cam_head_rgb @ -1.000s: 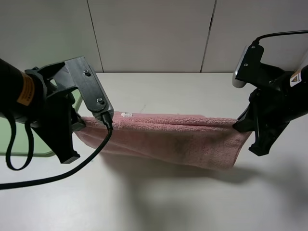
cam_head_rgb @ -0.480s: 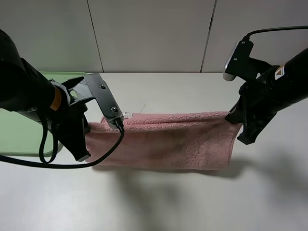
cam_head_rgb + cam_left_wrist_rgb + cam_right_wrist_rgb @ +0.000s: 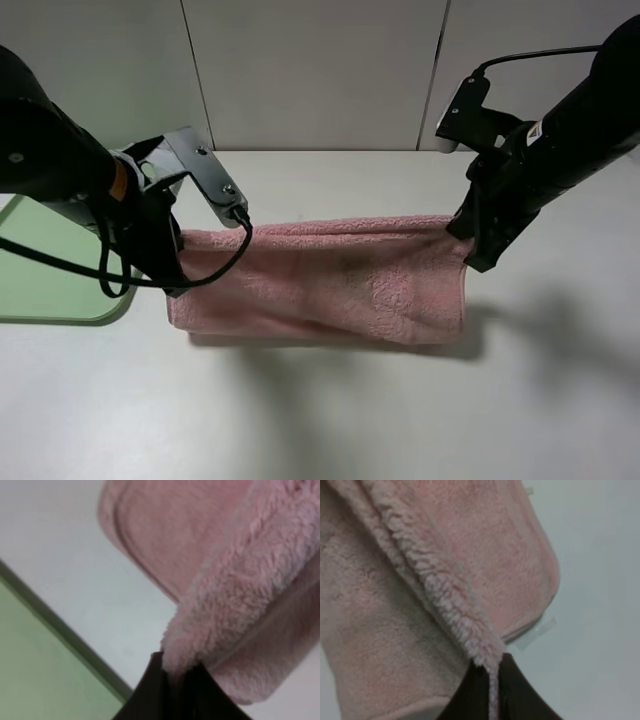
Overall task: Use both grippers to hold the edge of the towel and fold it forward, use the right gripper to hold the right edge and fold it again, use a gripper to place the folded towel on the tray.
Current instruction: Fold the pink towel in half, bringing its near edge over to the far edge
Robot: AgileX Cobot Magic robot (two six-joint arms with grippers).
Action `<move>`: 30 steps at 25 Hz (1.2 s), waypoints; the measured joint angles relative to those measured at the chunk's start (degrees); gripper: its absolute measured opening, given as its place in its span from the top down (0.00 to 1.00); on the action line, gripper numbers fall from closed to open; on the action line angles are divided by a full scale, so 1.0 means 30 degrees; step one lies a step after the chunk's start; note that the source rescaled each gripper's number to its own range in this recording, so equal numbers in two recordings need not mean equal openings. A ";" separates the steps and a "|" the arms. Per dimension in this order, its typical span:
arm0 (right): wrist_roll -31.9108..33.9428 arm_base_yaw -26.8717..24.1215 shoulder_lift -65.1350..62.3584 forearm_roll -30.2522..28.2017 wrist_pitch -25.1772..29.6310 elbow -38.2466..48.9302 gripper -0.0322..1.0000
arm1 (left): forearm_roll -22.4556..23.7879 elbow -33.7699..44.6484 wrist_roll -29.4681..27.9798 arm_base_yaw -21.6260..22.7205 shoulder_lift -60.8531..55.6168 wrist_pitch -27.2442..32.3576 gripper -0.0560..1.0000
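Two corners of the pink towel (image 3: 330, 290) are pinched: left gripper (image 3: 173, 672) and right gripper (image 3: 490, 673) each clamp one, its lower fold on the table (image 3: 330, 420) (green tray (image 3: 45, 275) nearby).

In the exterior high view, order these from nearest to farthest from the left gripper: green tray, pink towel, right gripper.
1. pink towel, its left corner held in the left gripper.
2. green tray, close by on the left.
3. right gripper, far across at the towel's right end.
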 joint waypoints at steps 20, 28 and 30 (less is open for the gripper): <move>-0.0853 0.0000 0.4041 -0.0595 -0.0364 -0.2699 0.97 | 0.0392 -0.2466 0.0000 0.0925 0.4658 -0.1525 0.95; -0.0853 -0.0700 0.4721 -0.0327 -0.0857 -0.2745 0.97 | 0.0805 -0.2926 0.0000 0.1107 0.4719 -0.1990 0.95; -0.0853 -0.0783 0.4721 -0.0232 -0.0902 -0.2760 0.97 | 0.0805 -0.2946 0.0000 0.1368 0.4719 -0.2329 0.95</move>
